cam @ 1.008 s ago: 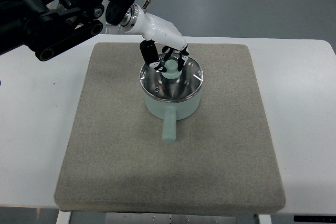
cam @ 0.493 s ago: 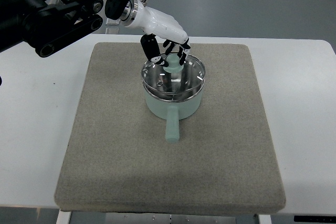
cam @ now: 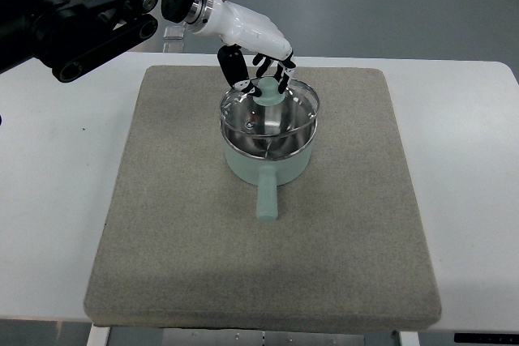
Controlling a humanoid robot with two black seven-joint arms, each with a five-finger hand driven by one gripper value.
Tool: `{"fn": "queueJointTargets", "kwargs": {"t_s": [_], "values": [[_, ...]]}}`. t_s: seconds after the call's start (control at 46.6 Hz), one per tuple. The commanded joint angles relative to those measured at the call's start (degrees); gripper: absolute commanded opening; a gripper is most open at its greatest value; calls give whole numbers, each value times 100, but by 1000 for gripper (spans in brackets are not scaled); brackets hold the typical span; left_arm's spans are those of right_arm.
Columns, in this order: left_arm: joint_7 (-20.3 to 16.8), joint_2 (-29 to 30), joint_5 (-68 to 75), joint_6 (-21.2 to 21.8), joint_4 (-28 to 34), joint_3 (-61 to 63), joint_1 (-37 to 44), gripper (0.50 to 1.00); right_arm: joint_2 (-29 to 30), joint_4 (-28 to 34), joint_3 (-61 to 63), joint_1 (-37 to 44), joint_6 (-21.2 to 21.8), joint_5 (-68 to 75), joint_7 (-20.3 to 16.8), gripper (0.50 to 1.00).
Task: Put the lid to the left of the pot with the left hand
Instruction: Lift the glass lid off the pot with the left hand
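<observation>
A pale green pot (cam: 268,160) with a stubby handle pointing toward me stands on the grey mat (cam: 162,232) in the top view. Its glass lid (cam: 272,115) with a metal rim hangs just above the pot's rim, tilted slightly. My left hand (cam: 261,79), white with black fingers, comes in from the upper left and is shut on the lid's green knob (cam: 268,91).
The grey mat lies on a white table (cam: 57,168). My left arm's black links (cam: 81,14) cross the upper left corner. Bare mat shows left of the pot, and right of it too.
The lid has risen off the pot with my left hand holding its knob. The hand moved up and slightly away from me.
</observation>
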Motion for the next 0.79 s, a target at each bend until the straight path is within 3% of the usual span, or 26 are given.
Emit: {"fn": "queueJointTargets", "kwargs": {"t_s": [0.0, 0.365, 0.772], "values": [[-2, 31, 9, 0, 1, 10, -1, 500, 0, 7, 2, 0, 0, 0, 0, 921], [-2, 128, 18, 0, 457, 36, -1, 500, 0, -2, -7, 0, 0, 0, 0, 921], [-2, 673, -35, 9, 616, 36, -27, 500, 0, -2, 2, 0, 0, 0, 0, 921]]}}
